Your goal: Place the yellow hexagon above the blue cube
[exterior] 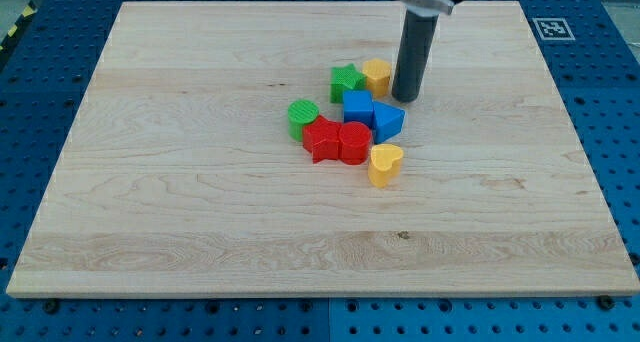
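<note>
- Pale wooden board [200, 182] lies on a blue pegboard bench, and all the blocks sit bunched a little toward the view's right of its middle.
- No claw exists on this arm, so nothing is clenched or grasped; the dark rod comes down from the view's top and my tip [406, 99] rests on the board.
- Yellow hexagon [377, 75] sits at the top of the bunch, just to the view's left of my tip, touching it or very nearly so; the angle does not let me say which.
- Green block [346, 81], perhaps star-shaped, presses against the hexagon's left side.
- Blue cube [358, 106] lies directly below the hexagon, toward the view's bottom and slightly left, with a second blue block [388, 121] at its right.
- Lower down are a green round block [302, 115], two red blocks [338, 141], and a yellow heart [385, 164].
- By my judgement the hexagon already stands roughly above the cube, a shade to its right.
- What matters next is that the hexagon lies left of my tip, so a small leftward nudge would centre it, though the green block may shift too.
</note>
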